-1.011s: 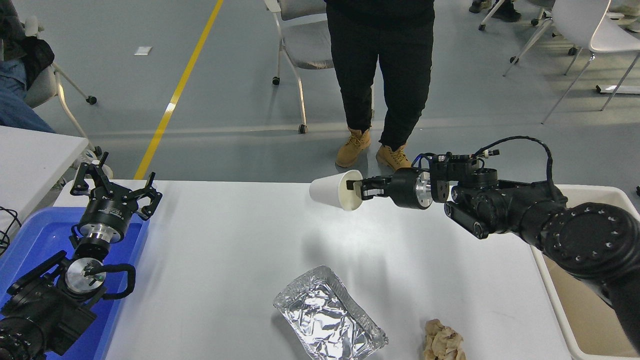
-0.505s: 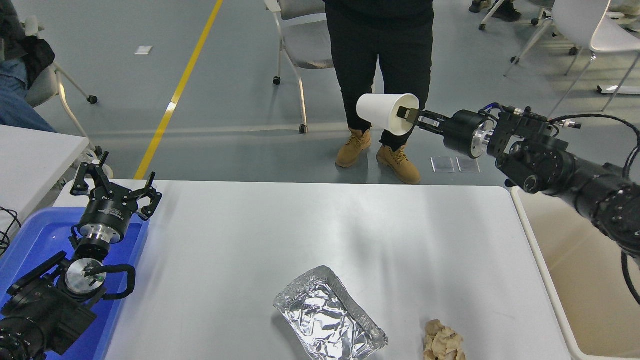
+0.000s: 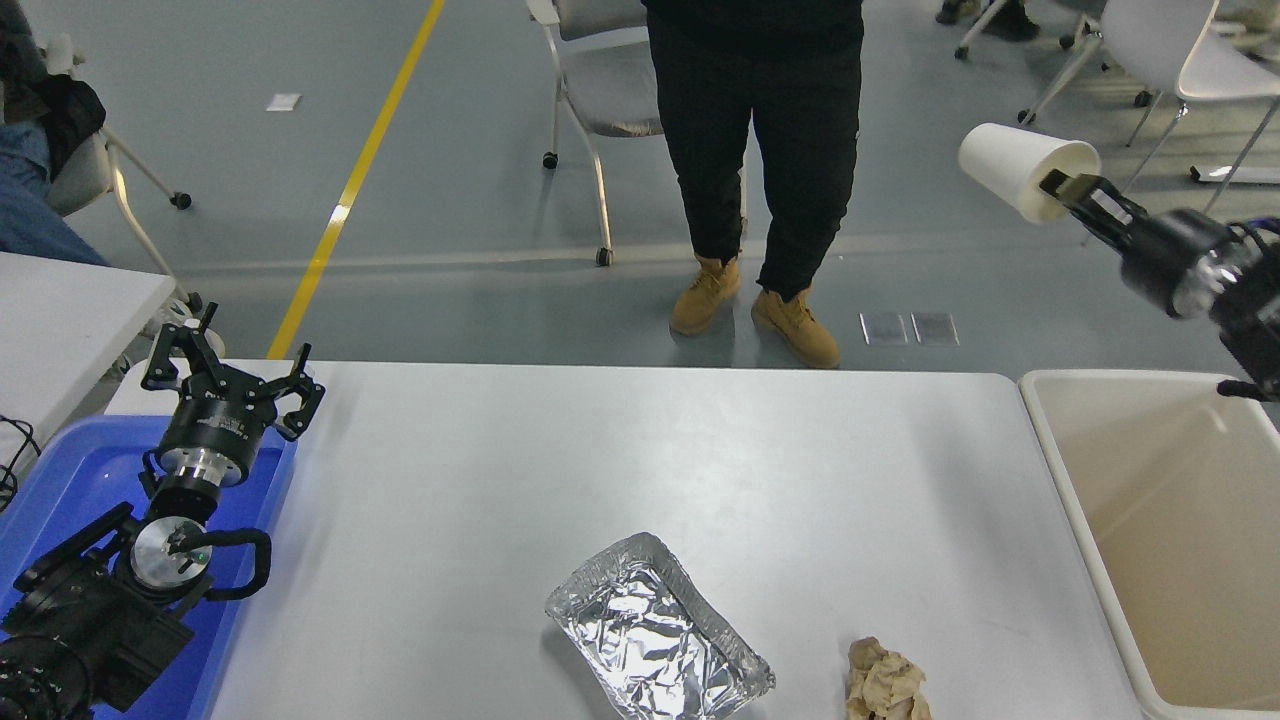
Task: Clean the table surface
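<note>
Carrying white cup, right gripper pinching its rim, high beyond beige tub | advice: be lowering over tub before letting go | tub looking empty; foil tray empty, brown wad lying on table surface | left gripper splayed wide, parked over blue bin.

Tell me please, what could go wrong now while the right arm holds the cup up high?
The right gripper pinches only the rim of the white paper cup, so it may slip. The cup hangs beyond the beige tub, so releasing now would probably miss it. A person stands nearby.
</note>
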Robot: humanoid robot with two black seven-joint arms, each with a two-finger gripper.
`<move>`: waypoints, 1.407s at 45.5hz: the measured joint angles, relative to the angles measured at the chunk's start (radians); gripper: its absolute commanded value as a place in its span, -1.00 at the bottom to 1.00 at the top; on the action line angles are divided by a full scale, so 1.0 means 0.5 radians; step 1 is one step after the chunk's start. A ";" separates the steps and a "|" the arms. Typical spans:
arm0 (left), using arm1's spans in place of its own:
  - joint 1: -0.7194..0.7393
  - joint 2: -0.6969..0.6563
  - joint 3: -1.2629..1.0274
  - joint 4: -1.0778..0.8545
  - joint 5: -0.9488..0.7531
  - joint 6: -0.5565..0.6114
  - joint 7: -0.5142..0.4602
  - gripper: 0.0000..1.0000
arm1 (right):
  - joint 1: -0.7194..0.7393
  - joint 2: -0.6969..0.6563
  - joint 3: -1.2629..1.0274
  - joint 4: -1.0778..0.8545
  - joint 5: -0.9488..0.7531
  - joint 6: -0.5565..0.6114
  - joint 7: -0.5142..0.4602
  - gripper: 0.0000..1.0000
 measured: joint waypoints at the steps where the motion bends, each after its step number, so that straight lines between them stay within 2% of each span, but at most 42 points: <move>1: 0.000 0.000 0.000 0.000 0.000 0.000 0.000 1.00 | -0.022 -0.010 0.004 -0.014 0.013 0.002 -0.017 -1.00; 17: 0.000 0.000 0.000 0.000 0.000 -0.001 -0.001 1.00 | -0.215 -0.104 0.033 -0.096 0.146 0.005 -0.387 -1.00; 40: 0.000 0.000 0.000 0.000 0.000 -0.001 0.000 1.00 | -0.437 -0.172 0.066 -0.138 0.199 -0.018 -1.100 -1.00; 53: 0.000 0.000 0.000 0.001 0.000 -0.001 -0.001 1.00 | -0.516 -0.178 0.071 -0.163 0.198 -0.043 -1.368 -1.00; 64: 0.000 0.000 0.000 0.001 0.000 -0.001 -0.001 1.00 | -0.609 -0.132 0.045 -0.159 0.177 -0.052 -1.469 -1.00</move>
